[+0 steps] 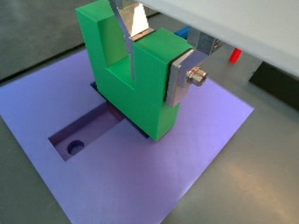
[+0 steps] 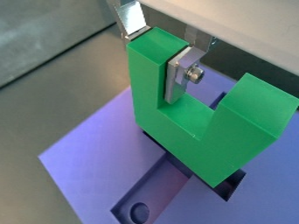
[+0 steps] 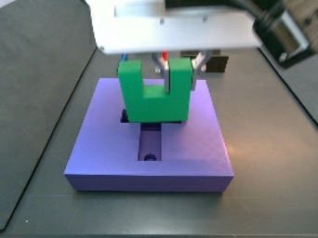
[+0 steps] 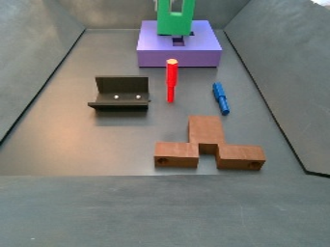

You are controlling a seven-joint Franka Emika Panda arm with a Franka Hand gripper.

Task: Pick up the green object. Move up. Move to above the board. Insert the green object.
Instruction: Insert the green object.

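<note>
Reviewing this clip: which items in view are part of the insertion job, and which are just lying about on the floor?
In the job:
- bright green U-shaped block, one prong clamped in the gripper, over the board's recess
- large flat purple board

Lying about:
- upright red peg
- small blue piece
- brown stepped block
- dark L-shaped fixture

green object top cut off by frame edge, claw fingertips mostly hidden behind its prong

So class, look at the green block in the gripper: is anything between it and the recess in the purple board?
Nothing visible. The gripper holds one prong of the green object, whose base sits at the cross-shaped recess of the board.
</note>
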